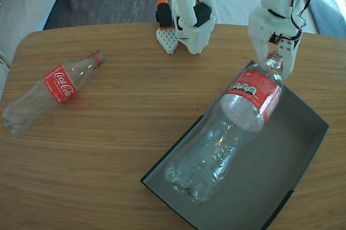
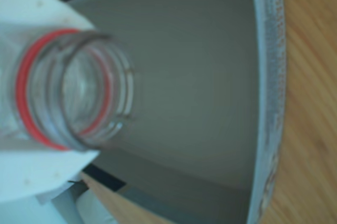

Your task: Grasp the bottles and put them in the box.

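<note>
the gripper is clenched on the neck of one bottle, which hangs tilted over the dark grey box at the right of the fixed view, its base low over the box's near end. in the wrist view this bottle's open, capless mouth with a red ring sits between the white fingers above the box floor. the second bottle, capless with a red ring, lies on its side on the wooden table at the left, well apart from the box.

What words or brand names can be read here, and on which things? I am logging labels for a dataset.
"Coca-Cola", white script on the red label of the bottle lying on the table.
The held bottle, in the gripper over the box, has a red label with small dark marks, too small to read.
Print runs along the box rim in the wrist view, too blurred to read.
</note>
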You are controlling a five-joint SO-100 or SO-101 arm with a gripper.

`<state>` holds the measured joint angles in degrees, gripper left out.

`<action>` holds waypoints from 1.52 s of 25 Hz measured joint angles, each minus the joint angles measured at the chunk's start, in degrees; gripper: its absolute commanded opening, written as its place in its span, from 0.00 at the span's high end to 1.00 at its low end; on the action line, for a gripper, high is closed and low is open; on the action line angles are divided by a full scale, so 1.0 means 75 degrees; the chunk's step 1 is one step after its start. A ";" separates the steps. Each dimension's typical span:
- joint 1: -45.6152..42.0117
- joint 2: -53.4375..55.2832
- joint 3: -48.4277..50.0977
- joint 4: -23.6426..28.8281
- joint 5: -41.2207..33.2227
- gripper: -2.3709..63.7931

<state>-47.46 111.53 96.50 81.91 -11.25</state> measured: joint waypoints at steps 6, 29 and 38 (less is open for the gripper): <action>-0.0129 0.0000 0.1055 -0.0785 0.0000 0.97; 0.0387 -0.0926 0.1746 -0.2145 -0.0023 0.97; 0.0375 -0.1020 0.2156 -0.2437 0.0105 0.97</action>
<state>-44.65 103.89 112.68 63.63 -10.46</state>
